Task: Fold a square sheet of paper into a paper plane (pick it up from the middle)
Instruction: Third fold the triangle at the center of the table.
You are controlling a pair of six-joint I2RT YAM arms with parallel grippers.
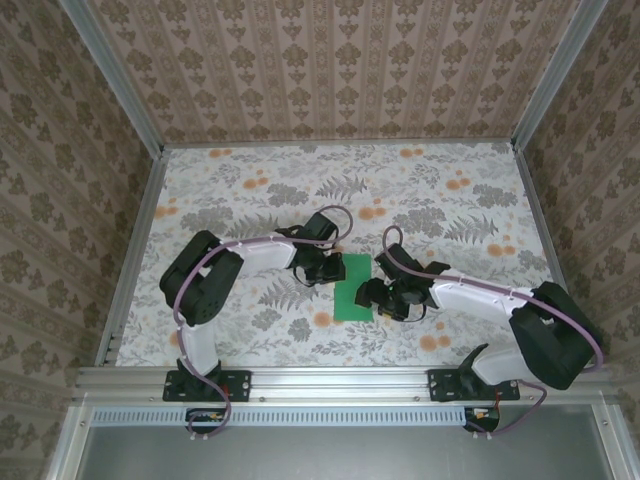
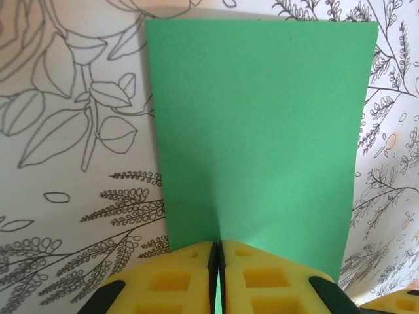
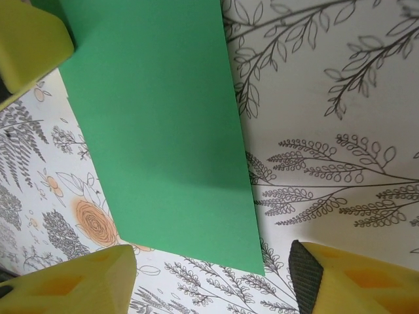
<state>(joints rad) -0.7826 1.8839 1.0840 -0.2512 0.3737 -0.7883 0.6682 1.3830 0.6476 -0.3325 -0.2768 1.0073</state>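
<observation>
Floral-print tabletop, damask-papered walls. Centre frame: green sheet of paper; left fingers pinched shut on its edge; right fingers apart, empty.

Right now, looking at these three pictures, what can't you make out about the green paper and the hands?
Left wrist view: the green paper runs under the shut left hand; pinched or just pressed, I cannot tell.
Right wrist view: the picture's top edge cuts the paper off above the open right hand.
Top view: both hands cover parts of the paper's edges, and any crease is too small to see.
</observation>
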